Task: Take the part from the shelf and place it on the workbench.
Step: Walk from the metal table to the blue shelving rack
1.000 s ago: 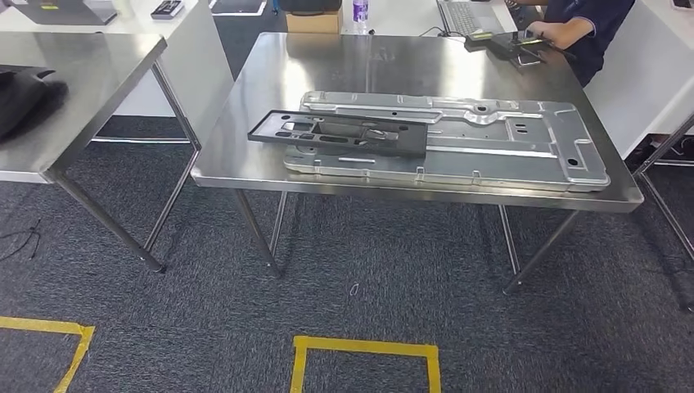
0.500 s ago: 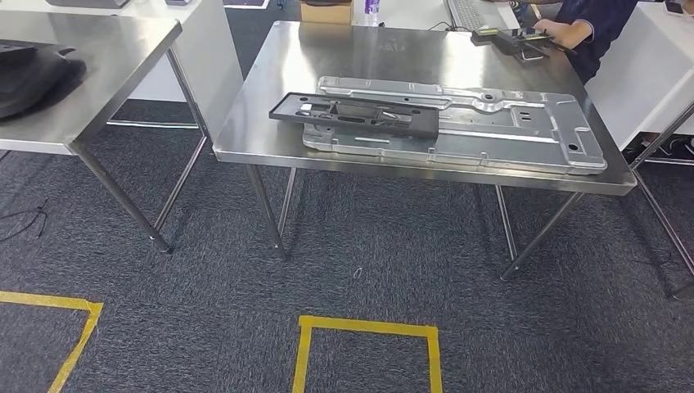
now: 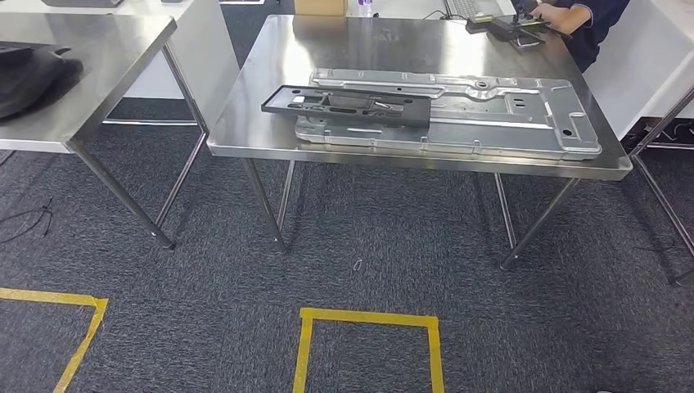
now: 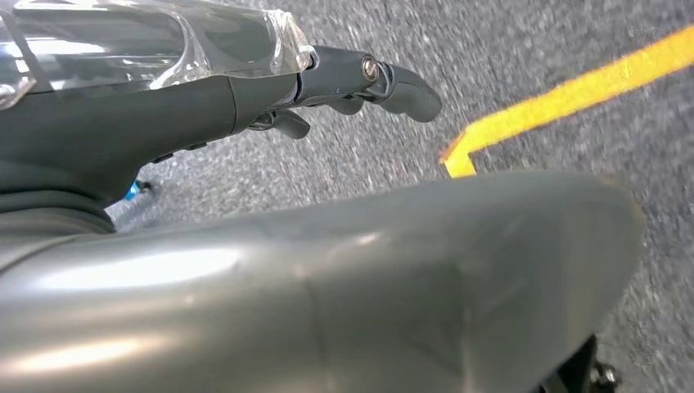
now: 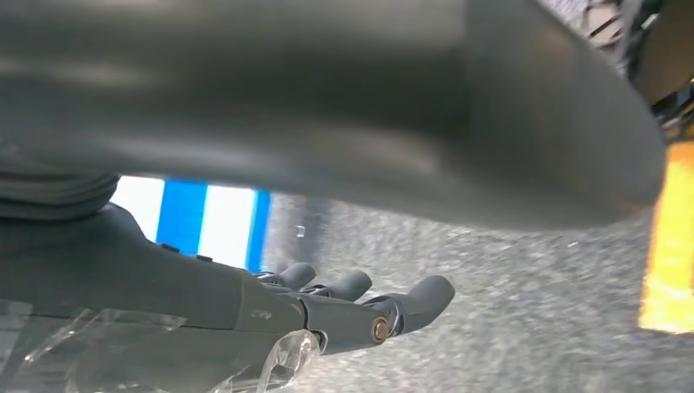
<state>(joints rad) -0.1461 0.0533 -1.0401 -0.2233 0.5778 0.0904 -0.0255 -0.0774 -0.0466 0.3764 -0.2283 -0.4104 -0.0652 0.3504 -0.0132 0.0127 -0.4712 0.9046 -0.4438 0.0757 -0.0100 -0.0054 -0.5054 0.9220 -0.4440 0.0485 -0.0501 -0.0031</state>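
The black part is already laid near the workbench's front-left corner; left hand and right hand are hung released, so retreat is judged next.

Your head view is bright and sharp, lit evenly from overhead; the steel counter throws white glare along its far half, with soft leg shadows on the carpet. Your wrist views are blurred: near cover out of focus, carpet smeared.
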